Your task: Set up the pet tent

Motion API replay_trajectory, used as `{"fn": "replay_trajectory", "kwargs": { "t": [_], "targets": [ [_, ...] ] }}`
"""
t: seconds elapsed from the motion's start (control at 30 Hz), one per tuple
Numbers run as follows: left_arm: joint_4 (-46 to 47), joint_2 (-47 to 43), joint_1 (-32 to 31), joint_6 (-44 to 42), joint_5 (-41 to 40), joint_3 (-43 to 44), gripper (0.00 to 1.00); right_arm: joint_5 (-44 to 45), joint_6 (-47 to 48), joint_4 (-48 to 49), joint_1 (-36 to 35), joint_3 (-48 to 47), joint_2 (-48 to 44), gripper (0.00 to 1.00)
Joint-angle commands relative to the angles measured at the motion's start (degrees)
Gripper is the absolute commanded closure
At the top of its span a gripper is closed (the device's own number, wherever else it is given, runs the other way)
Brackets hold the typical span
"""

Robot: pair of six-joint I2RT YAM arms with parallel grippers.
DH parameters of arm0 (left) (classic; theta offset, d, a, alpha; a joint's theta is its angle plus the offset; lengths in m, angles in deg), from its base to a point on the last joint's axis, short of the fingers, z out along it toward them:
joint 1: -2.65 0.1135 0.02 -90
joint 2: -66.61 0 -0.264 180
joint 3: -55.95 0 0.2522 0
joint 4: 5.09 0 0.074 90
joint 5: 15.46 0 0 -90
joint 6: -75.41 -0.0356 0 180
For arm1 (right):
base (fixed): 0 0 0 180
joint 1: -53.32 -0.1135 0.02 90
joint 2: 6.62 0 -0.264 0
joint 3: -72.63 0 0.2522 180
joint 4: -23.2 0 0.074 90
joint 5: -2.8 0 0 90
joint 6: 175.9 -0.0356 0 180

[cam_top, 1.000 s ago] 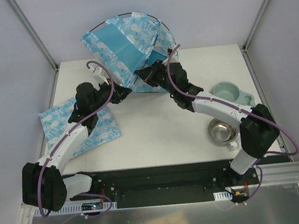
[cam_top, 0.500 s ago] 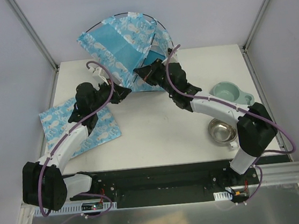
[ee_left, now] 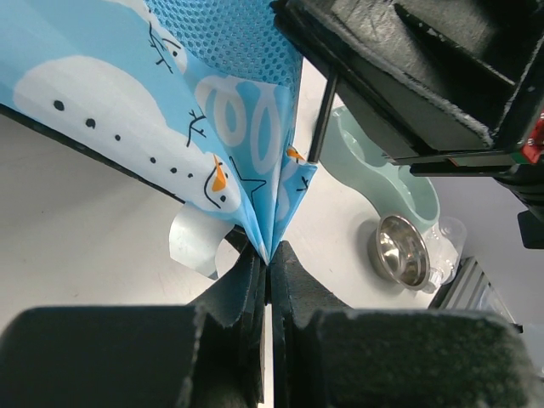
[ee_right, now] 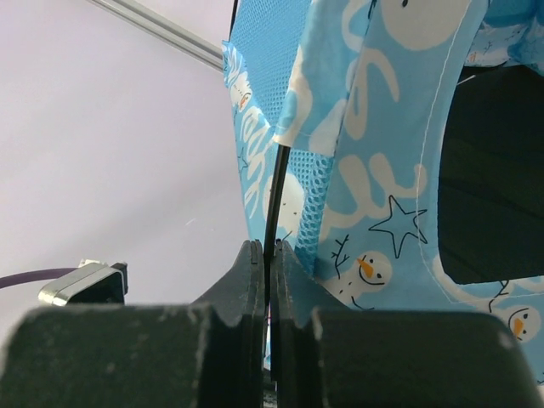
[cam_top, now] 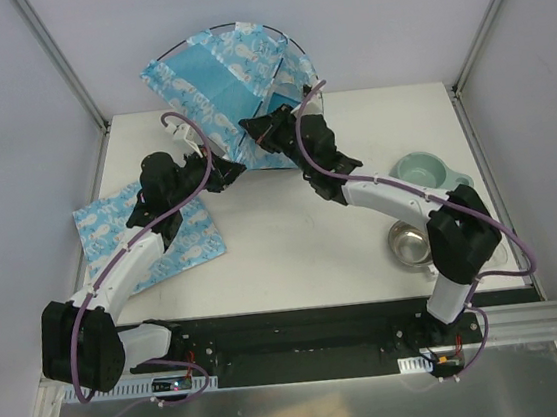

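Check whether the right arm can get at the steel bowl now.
Probably not: the right gripper is shut on a black pole of the pet tent, though the steel bowl sits close beside its elbow.

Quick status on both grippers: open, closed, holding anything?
left gripper: closed, pinching a fabric corner of the pet tent.
right gripper: closed on the tent's thin black pole.

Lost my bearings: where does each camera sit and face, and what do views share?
Top external: above, behind, looking down on table and pet tent; left arm, right arm whole.
Left wrist: on wrist, facing along shut left gripper pinching a tent corner.
Right wrist: on wrist, facing along shut right gripper clamping a black pole.
Shared: top and left wrist show the steel bowl.
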Motion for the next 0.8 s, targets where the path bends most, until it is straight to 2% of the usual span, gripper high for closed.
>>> {"fn": "replay_trajectory", "kwargs": {
  "t": [0.0, 0.5, 0.77],
  "targets": [
    [-8.56, -1.51, 0.05, -0.67, 8.81, -1.19, 1.00, 18.08, 6.83, 8.63, 4.55, -4.70, 0.69, 1.00],
    [-8.91, -2.39, 0.49, -0.41, 8.46, -0.75, 1.00, 19.57, 11.67, 7.93, 3.67, -2.94, -0.19, 1.00],
    [-8.39, -2.39, 0.58, 0.39, 10.04, 0.30, 1.00, 15.97, 14.48, 7.67, 2.27, -3.64, 1.39, 1.00]
  ]
}}
